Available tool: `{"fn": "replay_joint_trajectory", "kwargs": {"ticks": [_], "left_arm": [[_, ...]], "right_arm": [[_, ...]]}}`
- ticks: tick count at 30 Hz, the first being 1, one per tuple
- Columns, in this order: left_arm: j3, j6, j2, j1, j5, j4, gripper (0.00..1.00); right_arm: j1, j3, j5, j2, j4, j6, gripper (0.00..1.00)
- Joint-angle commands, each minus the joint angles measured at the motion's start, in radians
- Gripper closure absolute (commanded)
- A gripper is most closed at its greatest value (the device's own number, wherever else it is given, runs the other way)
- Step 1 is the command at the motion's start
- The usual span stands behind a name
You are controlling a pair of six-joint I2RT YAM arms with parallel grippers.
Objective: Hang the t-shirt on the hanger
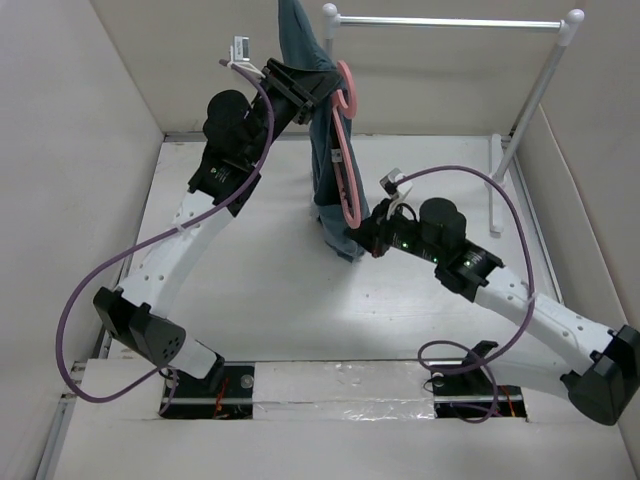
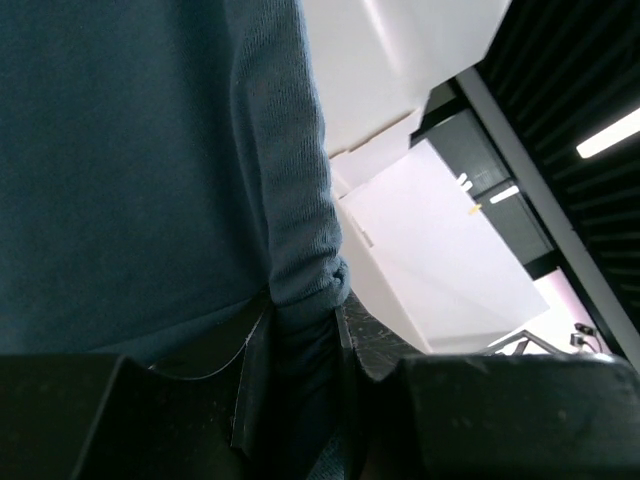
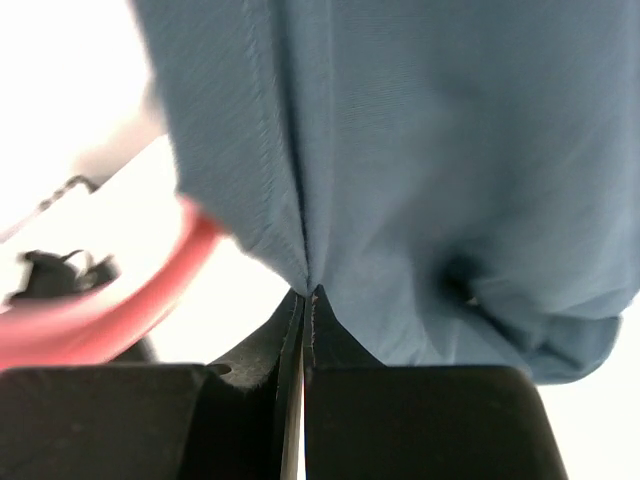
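Observation:
The dark teal t-shirt (image 1: 325, 150) hangs bunched in a long vertical drape above the table's back middle. My left gripper (image 1: 318, 88) is raised high and shut on a fold of the shirt near its top; the left wrist view shows the fabric (image 2: 150, 170) pinched between the jaws of the left gripper (image 2: 300, 335). The salmon-pink hanger (image 1: 346, 160) hangs against the shirt's right side, its hook beside my left gripper. My right gripper (image 1: 368, 232) is shut on the shirt's lower edge; in the right wrist view its jaws (image 3: 308, 300) pinch the cloth (image 3: 420, 150), with the hanger (image 3: 120, 310) blurred at left.
A white rack with a metal rail (image 1: 450, 22) stands at the back right, its slanted post (image 1: 530, 100) running down to a base on the table. White walls (image 1: 60, 150) enclose the table on the left, back and right.

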Motion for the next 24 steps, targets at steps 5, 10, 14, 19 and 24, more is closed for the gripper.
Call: {"fn": "replay_joint_trajectory", "kwargs": {"ticks": [5, 10, 14, 19, 24], "left_arm": [[0.086, -0.002, 0.110, 0.018, -0.041, 0.313, 1.00], [0.118, 0.094, 0.150, 0.028, -0.076, 0.336, 1.00], [0.100, 0.159, 0.162, 0.038, -0.119, 0.358, 1.00], [0.139, 0.108, 0.208, 0.065, -0.055, 0.410, 1.00], [0.074, 0.095, 0.216, 0.065, 0.025, 0.448, 1.00]], "right_arm": [[0.073, -0.022, 0.083, -0.137, -0.167, 0.079, 1.00], [0.083, 0.003, 0.095, -0.200, -0.228, 0.105, 1.00], [0.104, 0.065, 0.121, -0.228, -0.355, 0.118, 1.00], [0.122, 0.154, 0.126, -0.214, -0.458, 0.121, 1.00], [0.122, 0.327, 0.152, -0.123, -0.526, 0.135, 1.00]]}}
